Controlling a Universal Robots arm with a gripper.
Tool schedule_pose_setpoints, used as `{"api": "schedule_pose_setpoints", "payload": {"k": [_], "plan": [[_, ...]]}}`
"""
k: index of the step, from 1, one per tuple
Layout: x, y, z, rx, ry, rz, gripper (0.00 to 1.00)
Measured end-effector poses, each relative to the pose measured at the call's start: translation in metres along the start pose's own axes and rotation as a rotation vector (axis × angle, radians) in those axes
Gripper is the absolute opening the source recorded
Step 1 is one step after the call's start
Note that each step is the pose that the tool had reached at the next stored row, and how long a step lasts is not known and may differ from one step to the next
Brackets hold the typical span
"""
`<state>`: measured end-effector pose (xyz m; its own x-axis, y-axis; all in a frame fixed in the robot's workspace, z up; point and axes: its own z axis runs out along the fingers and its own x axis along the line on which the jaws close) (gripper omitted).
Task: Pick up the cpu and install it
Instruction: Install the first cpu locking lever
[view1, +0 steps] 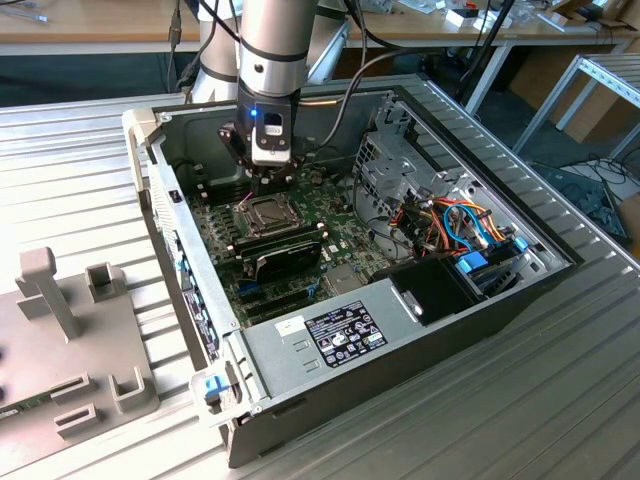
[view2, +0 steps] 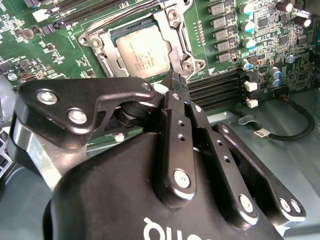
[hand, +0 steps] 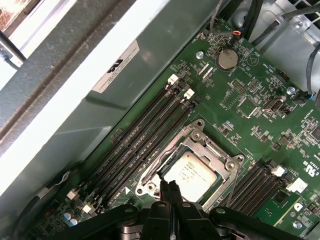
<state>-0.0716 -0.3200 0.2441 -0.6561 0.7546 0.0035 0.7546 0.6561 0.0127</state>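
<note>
The cpu (view2: 145, 50) is a flat silver-grey square lying in the motherboard socket (view2: 172, 30), whose metal frame lies flat around it. It also appears in the first wrist view as the cpu (hand: 192, 175) and in the exterior view as the cpu (view1: 262, 208). My gripper (view2: 176, 80) hovers just above the socket's edge beside the chip. Its two black fingers (hand: 163, 192) are pressed together with nothing between them. In the exterior view the gripper (view1: 268, 185) hangs inside the open computer case (view1: 150, 150), over the green motherboard (view1: 340, 235).
Rows of memory slots (hand: 145, 130) run beside the socket. Black cards (view1: 285, 248) stand on the board in front of it. A power supply (view1: 340, 335), drive cage (view1: 395, 165) and coloured cables (view1: 460, 225) crowd the exterior view's right. A grey fixture (view1: 60, 330) sits outside the case.
</note>
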Motion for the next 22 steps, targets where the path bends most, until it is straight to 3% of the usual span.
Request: {"api": "schedule_pose_setpoints", "payload": {"k": [7, 22], "plan": [[0.0000, 0.0000, 0.0005, 0.0001, 0.0005, -0.040, 0.11], [0.0000, 0.0000, 0.0005, 0.0001, 0.0006, -0.042, 0.11]]}}
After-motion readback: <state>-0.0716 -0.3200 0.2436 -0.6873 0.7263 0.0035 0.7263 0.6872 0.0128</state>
